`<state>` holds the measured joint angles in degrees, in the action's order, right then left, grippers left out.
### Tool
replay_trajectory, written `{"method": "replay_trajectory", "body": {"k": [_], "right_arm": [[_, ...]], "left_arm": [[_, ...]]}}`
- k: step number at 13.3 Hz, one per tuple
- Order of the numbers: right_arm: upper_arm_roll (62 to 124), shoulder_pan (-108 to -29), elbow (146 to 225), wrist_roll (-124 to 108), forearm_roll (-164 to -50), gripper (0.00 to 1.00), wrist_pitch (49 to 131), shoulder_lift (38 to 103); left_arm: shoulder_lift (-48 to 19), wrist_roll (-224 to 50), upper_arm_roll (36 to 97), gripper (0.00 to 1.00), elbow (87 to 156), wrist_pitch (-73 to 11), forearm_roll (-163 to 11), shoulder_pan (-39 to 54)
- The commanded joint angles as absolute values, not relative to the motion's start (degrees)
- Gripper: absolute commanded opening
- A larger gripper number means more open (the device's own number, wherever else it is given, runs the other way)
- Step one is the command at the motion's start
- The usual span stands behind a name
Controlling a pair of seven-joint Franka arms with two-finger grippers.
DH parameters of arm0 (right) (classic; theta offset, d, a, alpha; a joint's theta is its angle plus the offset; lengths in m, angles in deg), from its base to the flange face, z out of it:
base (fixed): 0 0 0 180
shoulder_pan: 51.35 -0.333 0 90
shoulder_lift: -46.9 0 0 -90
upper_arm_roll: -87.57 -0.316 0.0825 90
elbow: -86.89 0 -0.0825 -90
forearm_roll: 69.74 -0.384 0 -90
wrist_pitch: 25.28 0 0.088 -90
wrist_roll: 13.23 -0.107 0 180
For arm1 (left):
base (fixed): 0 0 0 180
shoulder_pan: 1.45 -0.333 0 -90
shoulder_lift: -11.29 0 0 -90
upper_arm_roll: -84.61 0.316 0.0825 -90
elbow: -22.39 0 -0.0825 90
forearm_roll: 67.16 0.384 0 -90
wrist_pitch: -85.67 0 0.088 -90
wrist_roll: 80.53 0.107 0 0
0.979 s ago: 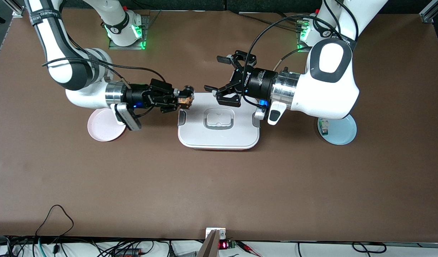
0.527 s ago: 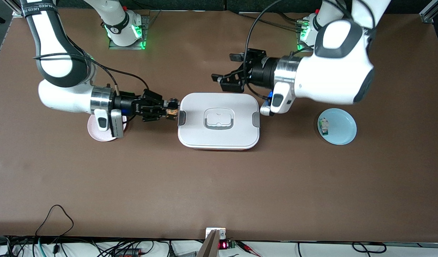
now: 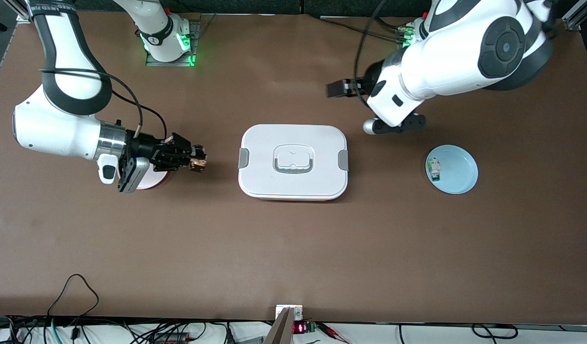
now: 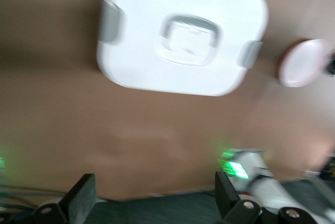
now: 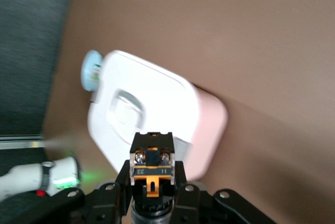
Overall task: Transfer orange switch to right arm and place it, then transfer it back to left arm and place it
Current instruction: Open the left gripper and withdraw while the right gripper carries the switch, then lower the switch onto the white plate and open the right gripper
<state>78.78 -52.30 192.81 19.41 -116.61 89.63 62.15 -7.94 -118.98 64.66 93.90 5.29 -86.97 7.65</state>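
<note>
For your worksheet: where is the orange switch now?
The orange switch is clamped in the right gripper, over the table between pink plate and box.

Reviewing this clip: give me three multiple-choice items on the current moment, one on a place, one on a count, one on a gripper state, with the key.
1. The small white-grey part lies:
A. on the box lid
B. on the blue plate
C. on the bare table

2. Round plates on the table:
A. one
B. two
C. four

3. The right gripper is:
A. open over the box
B. open on the table
C. shut on the orange switch

Key: 1 B, the small white-grey part sits on the blue plate. 2 B, that plate and the pink plate flank the box. 3 C, the right gripper clamps the orange switch; the left gripper is open.
</note>
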Motion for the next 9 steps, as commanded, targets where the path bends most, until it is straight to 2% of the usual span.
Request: {"method": "replay_trajectory", "body": {"k": [1,5,9], "right_arm": [[77.9,-51.4,191.1,10.7,-106.5,0.21,89.9,63.2],[77.9,-51.6,191.9,13.2,-80.7,0.21,90.6,63.5],[77.9,-49.9,194.7,28.6,-70.5,0.21,90.8,63.9]], "left_arm": [[-7.6,-105.5,64.7,1.00,90.3,13.1,-74.7,6.3],[-6.6,-98.0,64.9,1.00,90.4,14.0,-72.5,-1.4],[-4.5,-83.3,66.1,1.00,92.4,13.5,-72.4,-8.6]]}}
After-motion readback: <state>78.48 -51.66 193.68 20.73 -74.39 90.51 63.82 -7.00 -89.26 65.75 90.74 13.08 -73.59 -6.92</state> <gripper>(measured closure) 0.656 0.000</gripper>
